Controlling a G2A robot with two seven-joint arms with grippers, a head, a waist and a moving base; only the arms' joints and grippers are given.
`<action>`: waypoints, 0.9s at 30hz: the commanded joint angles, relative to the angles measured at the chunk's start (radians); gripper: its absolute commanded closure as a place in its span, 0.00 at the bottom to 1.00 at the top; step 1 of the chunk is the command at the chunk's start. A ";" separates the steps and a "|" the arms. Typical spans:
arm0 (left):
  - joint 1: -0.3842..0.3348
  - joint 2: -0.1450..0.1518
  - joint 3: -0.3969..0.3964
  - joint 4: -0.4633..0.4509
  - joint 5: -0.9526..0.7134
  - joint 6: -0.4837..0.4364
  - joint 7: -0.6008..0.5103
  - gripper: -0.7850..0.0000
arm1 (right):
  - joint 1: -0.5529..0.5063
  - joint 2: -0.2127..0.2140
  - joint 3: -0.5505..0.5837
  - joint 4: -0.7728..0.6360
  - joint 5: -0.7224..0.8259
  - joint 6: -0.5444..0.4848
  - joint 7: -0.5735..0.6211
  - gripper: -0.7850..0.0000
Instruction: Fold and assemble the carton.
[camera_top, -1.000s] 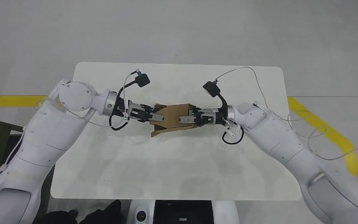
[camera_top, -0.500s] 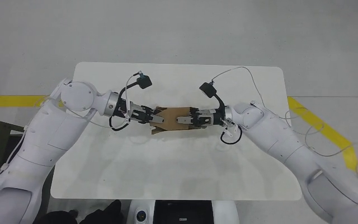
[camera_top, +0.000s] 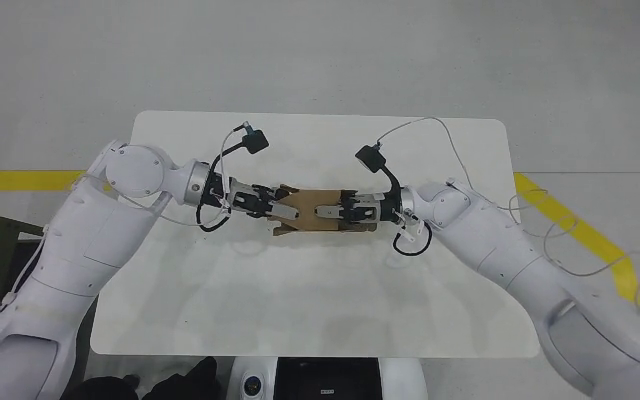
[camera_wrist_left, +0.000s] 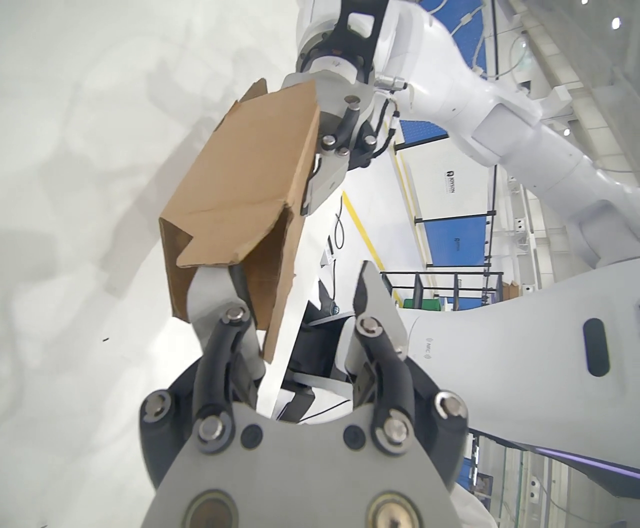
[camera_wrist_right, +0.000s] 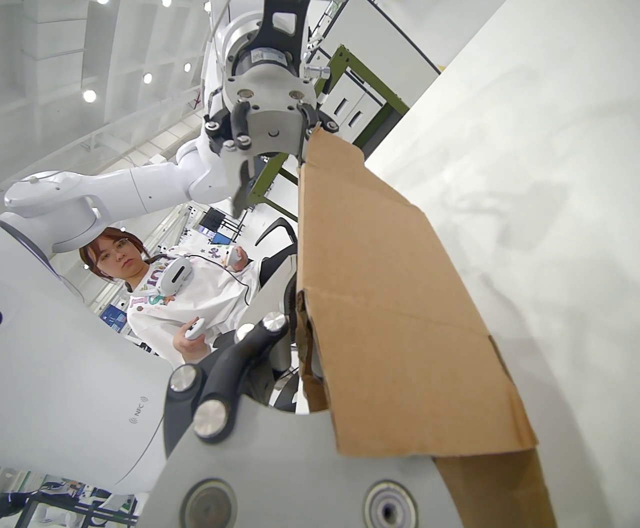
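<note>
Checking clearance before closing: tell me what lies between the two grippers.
The brown cardboard carton spans the whole stretch between the left gripper and the right gripper, each at one end; the top view shows it.

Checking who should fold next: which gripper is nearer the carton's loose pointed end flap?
Left. The left gripper sits at that flap, one finger tucked just under it inside the open end. The right gripper clamps the carton at its opposite end.

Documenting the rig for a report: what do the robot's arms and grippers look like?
Left arm and right arm: glossy white rounded shells. Left gripper and right gripper: grey base, black linkages with silver bolts, pale fingers. Thin cables loop to black wrist cameras.
</note>
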 joint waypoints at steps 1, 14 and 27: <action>0.005 -0.001 -0.009 0.012 -0.059 -0.006 -0.006 0.00 | -0.002 -0.002 0.008 0.004 -0.008 0.000 0.000 1.00; 0.024 -0.010 -0.030 -0.012 -0.232 0.024 -0.070 0.00 | -0.020 -0.023 0.088 0.021 -0.076 0.000 0.000 1.00; 0.008 -0.029 -0.002 -0.051 -0.193 0.041 -0.067 0.00 | -0.055 -0.062 0.156 0.007 -0.137 0.000 -0.003 1.00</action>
